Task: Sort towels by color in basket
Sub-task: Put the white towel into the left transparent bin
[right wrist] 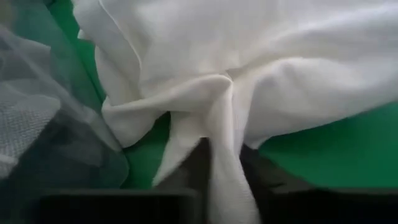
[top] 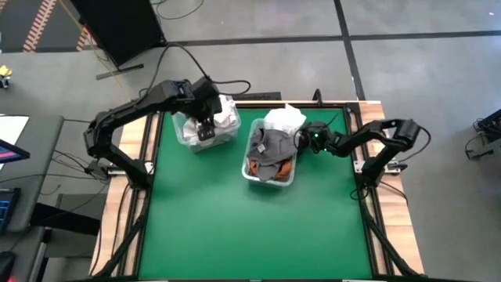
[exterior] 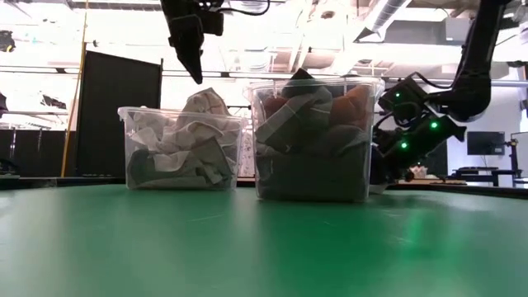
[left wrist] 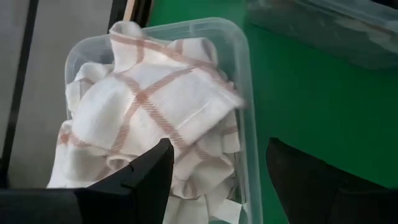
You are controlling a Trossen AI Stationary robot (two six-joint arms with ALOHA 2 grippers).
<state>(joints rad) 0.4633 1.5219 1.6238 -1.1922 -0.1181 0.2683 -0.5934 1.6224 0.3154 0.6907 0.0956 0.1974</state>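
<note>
I'm looking down on the green tabletop, where two clear plastic bins are standing side by side near the far edge. The left bin is holding the checked towels, white with thin red lines, heaped above its rim. The right bin is carrying the dark grey towel on top, with rust orange cloth showing along its near edge.

A plain white towel is bunching at the far end of that bin, spilling over the rim onto the tabletop. My right gripper is sitting low beside the bin; its jaws are clenched on a twisted fold of this white towel, which the right wrist view shows pinched between them.

My left gripper is hovering above the checked pile with its jaws released and nothing between them.

My worry is the right side. The pinch is catching only a narrow fold, so the cloth may be slipping free as I lift. The towel is also draping against the bin wall, so a pull could be dragging or tipping that light bin.
</note>
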